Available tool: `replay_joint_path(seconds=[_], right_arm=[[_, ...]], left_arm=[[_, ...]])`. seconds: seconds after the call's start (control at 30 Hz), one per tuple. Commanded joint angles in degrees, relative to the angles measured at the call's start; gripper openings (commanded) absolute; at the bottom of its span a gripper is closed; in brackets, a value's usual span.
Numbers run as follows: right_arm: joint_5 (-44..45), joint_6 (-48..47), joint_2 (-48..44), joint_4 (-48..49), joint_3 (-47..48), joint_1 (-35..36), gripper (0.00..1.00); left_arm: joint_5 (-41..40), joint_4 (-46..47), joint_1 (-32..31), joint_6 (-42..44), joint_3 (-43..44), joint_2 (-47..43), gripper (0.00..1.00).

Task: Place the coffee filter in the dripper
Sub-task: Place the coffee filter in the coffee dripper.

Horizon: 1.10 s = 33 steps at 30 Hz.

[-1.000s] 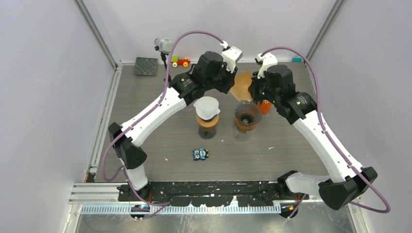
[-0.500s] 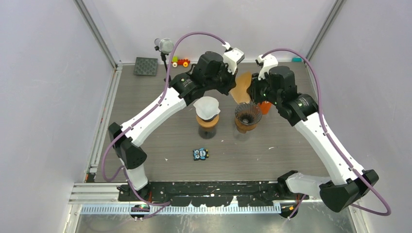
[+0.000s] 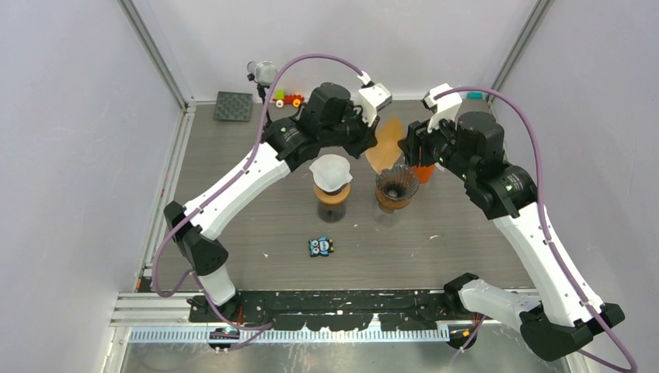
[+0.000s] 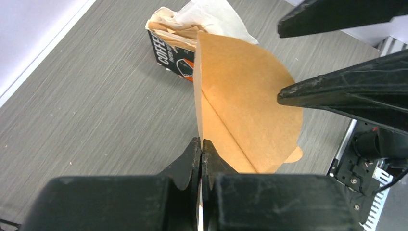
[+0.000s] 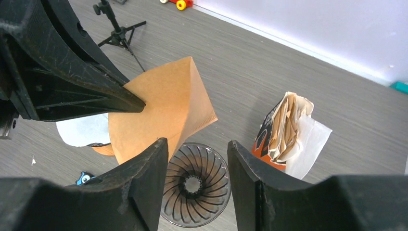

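A brown cone coffee filter (image 3: 386, 144) hangs in the air behind the empty dark ribbed dripper (image 3: 396, 185). My left gripper (image 3: 368, 143) is shut on the filter's left edge, pinched at the fingertips (image 4: 200, 142). My right gripper (image 3: 409, 148) stands open just right of the filter with nothing between its fingers. In the right wrist view the dripper (image 5: 195, 185) lies below the open right gripper (image 5: 197, 142) and the filter (image 5: 159, 110) hangs up and to the left.
A second dripper with a white filter (image 3: 330, 175) stands left of the dark one. An orange filter package (image 3: 423, 171) sits behind right. An owl toy (image 3: 320, 247) lies in front; a mic stand (image 3: 263, 74), toy train (image 3: 289, 99) and dark mat (image 3: 233, 106) are at the back.
My right gripper has opened, let go of the filter and drawn back to the right. My left gripper has shut on the filter and now carries it alone.
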Motion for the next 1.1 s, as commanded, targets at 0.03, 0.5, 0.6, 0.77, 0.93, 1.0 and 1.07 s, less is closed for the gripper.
replay_joint_path(seconds=[0.03, 0.5, 0.6, 0.77, 0.93, 1.0, 1.07], right_arm=[[-5.23, -2.56, 0.01, -1.06, 3.24, -0.25, 0.55], [-7.03, -5.14, 2.76, -2.31, 7.84, -0.21, 0.57], [-6.77, -5.8, 3.09, -2.5, 7.82, -0.24, 0.57], [-6.2, -6.33, 3.32, -2.52, 6.82, -0.21, 0.56], [-7.18, -6.97, 2.59, -1.92, 5.71, -0.19, 0.55], [-8.39, -7.25, 2.6, -1.76, 5.65, -0.19, 0.55], [-9.66, -7.71, 2.61, -1.74, 5.59, -0.23, 0.54]], left_arm=[[4.89, -0.65, 0.02, 2.82, -0.17, -4.25, 0.0], [7.35, -5.15, -0.42, 6.01, 0.45, -3.56, 0.0], [7.47, -6.01, -0.49, 6.46, 0.84, -3.41, 0.0], [7.49, -6.78, -0.51, 7.05, 1.16, -3.21, 0.0], [7.01, -8.29, -0.98, 8.75, 2.26, -2.8, 0.0], [7.03, -9.26, -1.24, 9.23, 2.94, -2.36, 0.0], [7.31, -9.72, -1.47, 9.59, 3.08, -2.26, 0.0]])
